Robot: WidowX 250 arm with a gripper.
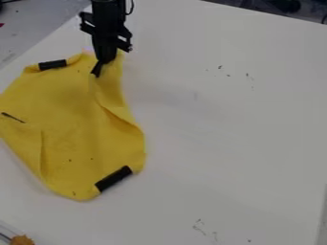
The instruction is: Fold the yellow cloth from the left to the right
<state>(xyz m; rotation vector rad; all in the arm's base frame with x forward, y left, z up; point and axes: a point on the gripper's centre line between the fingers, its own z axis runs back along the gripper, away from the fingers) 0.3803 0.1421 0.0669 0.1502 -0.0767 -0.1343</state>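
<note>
Recorder: Landmark is the yellow cloth [70, 105]. Work left to right. Its own position first?

Arm: Left part of the white counter [223, 143], spread out unevenly, its left side running out at the view's edge. A thin dark streak [13, 117] lies on that left side.

Recorder: Below it?

Arm: Below the cloth and apart from it, at the bottom left corner, a small orange-brown thing [22, 240]. Too little of it shows to name.

Recorder: Along the cloth's top?

Arm: One black strip [52, 64] on the upper left edge. Low on the cloth's left half, an upright crease.

Recorder: And you?

Arm: My end effector [101, 66] points down at the cloth's top edge, right of that strip, its tip against the yellow fabric. It is nearly clenched. Just below me, a fold slants down toward the cloth's right edge.

Recorder: Lower right of the cloth?

Arm: A second black strip [114, 179], tilted, right end higher.

Recorder: Farther right?

Arm: Well apart from the cloth, small dark marks [220, 67] on the counter, some level with its upper part, others lower than its bottom edge.
</note>
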